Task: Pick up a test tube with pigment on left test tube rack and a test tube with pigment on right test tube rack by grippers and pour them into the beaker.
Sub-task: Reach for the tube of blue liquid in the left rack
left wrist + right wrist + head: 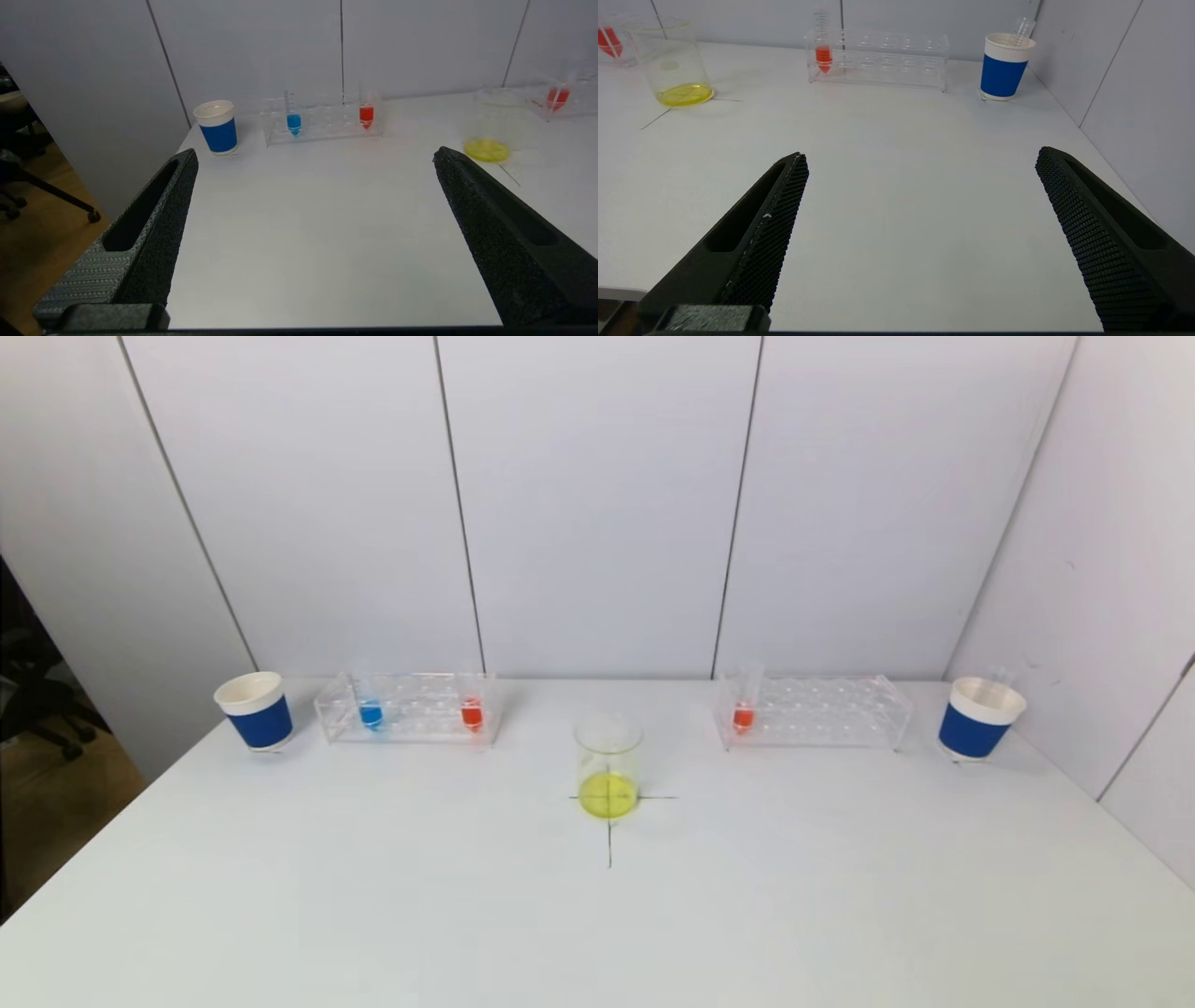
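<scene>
The clear left rack (411, 714) holds a blue-pigment tube (371, 709) and a red-pigment tube (471, 709); both show in the left wrist view, the blue tube (293, 122) and the red tube (366, 115). The clear right rack (817, 714) holds one red-pigment tube (743, 712), also in the right wrist view (823, 56). The beaker (608, 767) with yellow liquid stands on a cross mark at table centre. My left gripper (313, 156) and right gripper (922, 156) are open, empty, over bare table near the front. Neither shows in the head view.
A blue-and-white paper cup (255, 710) stands left of the left rack. Another cup (978, 719) stands right of the right rack with an empty tube (1021, 31) in it. Walls close the back and right side. The table's left edge (180, 144) drops to the floor.
</scene>
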Controlling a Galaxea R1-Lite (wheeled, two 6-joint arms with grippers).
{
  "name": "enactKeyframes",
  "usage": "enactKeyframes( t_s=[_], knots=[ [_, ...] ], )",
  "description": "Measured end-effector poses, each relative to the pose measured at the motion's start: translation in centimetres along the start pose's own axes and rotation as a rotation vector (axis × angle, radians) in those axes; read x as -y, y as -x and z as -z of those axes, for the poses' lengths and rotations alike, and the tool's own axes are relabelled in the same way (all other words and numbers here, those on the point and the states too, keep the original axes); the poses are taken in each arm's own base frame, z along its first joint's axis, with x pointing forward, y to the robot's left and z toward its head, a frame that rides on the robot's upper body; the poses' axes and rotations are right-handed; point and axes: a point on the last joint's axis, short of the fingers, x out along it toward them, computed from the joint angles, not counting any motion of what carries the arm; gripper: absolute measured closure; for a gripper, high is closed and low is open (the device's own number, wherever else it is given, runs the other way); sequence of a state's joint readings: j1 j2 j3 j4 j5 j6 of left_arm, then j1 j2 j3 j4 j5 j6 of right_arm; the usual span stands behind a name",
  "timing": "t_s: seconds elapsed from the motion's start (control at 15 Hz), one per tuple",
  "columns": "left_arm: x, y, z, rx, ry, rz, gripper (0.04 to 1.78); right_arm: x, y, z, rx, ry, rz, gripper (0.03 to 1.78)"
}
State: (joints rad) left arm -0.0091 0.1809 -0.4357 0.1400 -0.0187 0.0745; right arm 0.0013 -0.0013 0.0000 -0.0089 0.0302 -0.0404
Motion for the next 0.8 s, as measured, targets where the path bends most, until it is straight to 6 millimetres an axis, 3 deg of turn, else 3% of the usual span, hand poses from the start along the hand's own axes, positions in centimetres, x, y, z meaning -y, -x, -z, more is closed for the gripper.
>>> enactKeyframes(
  t_s=[0.4,0.6,0.8],
  knots=[
    [-0.8,-3.9,-9.0,0.025,0.004,-0.006,0.06,0.0,0.0,0.0,0.0,0.0,0.0,0.04],
    [-1.0,-7.0,-11.6,0.017,0.006,-0.007,0.06,0.0,0.0,0.0,0.0,0.0,0.0,0.04],
    [-1.2,-10.7,-12.7,0.007,0.008,-0.007,0.06,0.0,0.0,0.0,0.0,0.0,0.0,0.04]
  ],
)
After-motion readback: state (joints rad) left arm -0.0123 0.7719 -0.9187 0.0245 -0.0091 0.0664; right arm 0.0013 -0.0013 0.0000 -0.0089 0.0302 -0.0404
